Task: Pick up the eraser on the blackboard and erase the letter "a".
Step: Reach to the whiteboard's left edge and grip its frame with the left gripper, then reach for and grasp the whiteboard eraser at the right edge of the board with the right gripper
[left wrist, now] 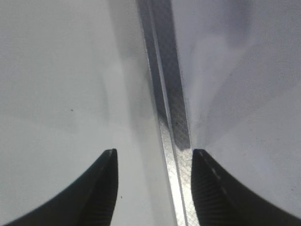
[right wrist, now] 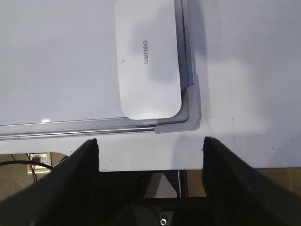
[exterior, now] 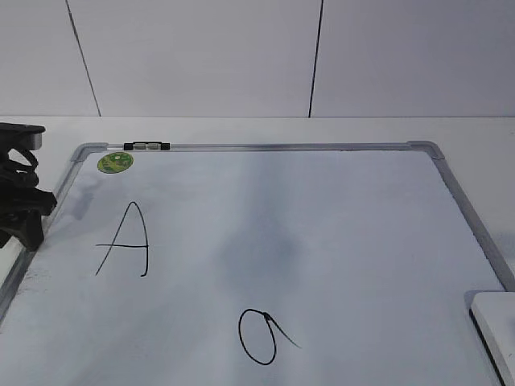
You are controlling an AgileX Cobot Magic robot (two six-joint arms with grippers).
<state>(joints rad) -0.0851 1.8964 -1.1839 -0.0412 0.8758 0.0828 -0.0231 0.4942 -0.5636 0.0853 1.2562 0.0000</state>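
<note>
While the eraser (right wrist: pixel 148 59) lies in the blackboard (exterior: pixel 338 233) corner at 4 o'clock | letter "a" (exterior: pixel 261 336) at 6 | left end effector (left wrist: pixel 155 188) open astride frame | right end effector (right wrist: pixel 150 155) open, empty

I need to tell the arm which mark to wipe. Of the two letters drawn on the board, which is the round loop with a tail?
The lowercase "a", low and central on the blackboard. The capital "A", up left, is angular with a crossbar.

You see blackboard (exterior: pixel 338 241) flat on table; capital "A" (exterior: pixel 125 240) upper left, letter "a" (exterior: pixel 261 336) lower centre, eraser (exterior: pixel 495 330) at right edge.
</note>
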